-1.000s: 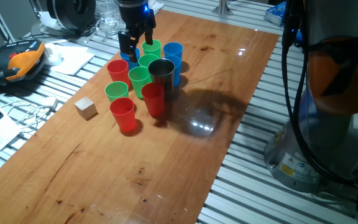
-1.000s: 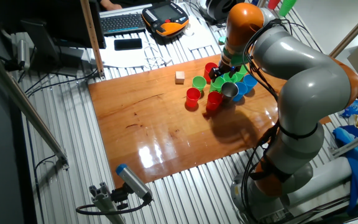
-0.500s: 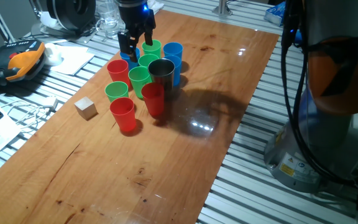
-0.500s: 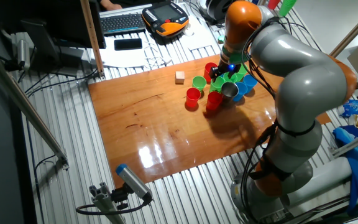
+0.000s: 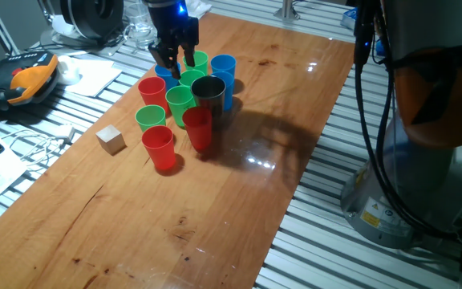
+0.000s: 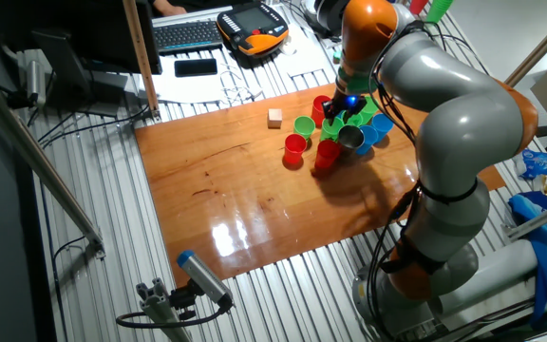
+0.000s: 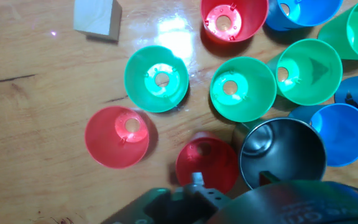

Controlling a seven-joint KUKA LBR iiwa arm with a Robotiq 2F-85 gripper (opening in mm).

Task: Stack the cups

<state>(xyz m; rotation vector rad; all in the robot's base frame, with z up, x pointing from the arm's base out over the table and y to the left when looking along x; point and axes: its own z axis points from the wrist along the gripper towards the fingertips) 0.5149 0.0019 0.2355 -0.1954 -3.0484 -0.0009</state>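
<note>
Wooden table [image 5: 239,201], cups [image 5: 184,104] clustered beneath claw [image 5: 175,56]

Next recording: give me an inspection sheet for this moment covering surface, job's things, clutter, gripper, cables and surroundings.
Surface: wooden tabletop on a slatted metal bench, glossy with light reflections.
Job's things: red, green and blue cups standing upright in one cluster, with a steel cup among them; no finished stack seen.
Clutter: wooden cube standing apart from the cluster.
Gripper: gripper above the far side of the cluster; nothing seen between its fingers.
Cables: black cables hanging along the robot base.
Surroundings: orange teach pendant, papers and a keyboard off the board.
</note>
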